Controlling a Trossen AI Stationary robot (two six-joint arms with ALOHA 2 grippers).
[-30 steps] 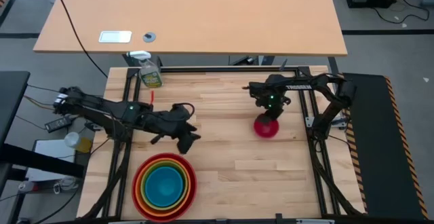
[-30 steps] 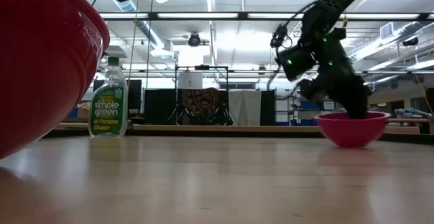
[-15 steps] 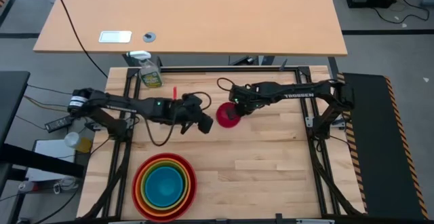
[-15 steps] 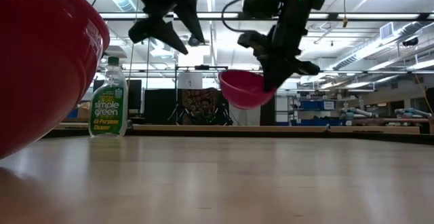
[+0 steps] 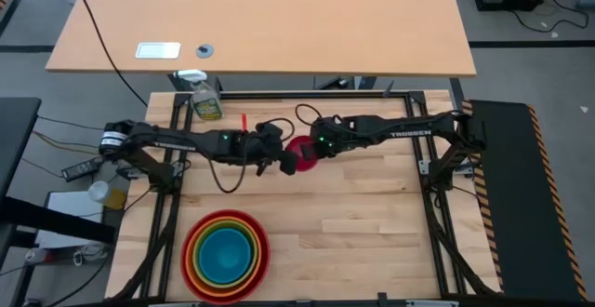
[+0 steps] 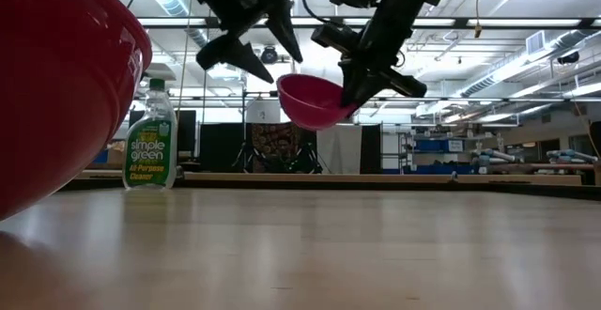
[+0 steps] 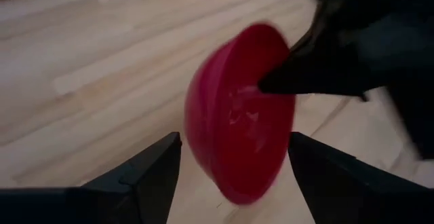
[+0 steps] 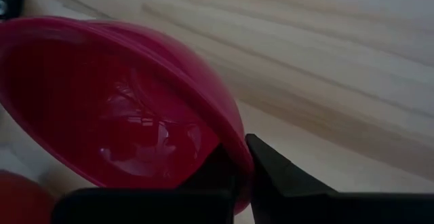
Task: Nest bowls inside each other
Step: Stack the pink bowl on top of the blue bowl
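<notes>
Right gripper [image 5: 316, 147] is pinching the rim of the magenta pink bowl [image 5: 302, 154], its fingers [image 8: 268, 173] closed on the bowl's edge, one inside and one outside. It is holding the bowl in the air above the middle of the table, well clear of the wood in the low view, with the bowl tipped slightly. Left gripper [image 5: 284, 161] is reaching in from the other side, its two fingers [image 7: 152, 170] standing wide apart on either side of the bowl without closing on it; whether they are touching it is unclear.

Nearer the front edge on the left, the remaining bowls are sitting nested: the blue bowl [image 5: 225, 253] inside the lime green bowl [image 5: 225, 229], that inside the orange bowl [image 5: 225, 220], and all inside the red bowl [image 5: 264, 248]. In the low view the red bowl's wall is filling the near left corner.

Everything is resting on a pale wooden table [image 5: 372, 233] framed by dark rails. A spray bottle [image 5: 204, 98] with a green label is standing upright at the far left corner of the table, well apart from the bowls. Beyond it a second, lighter desk [image 5: 279, 19] is carrying a small white device [image 5: 157, 50]. Behind the table the low view is showing a large room with ceiling strip lights [image 6: 282, 21] and dark equipment along the back.
</notes>
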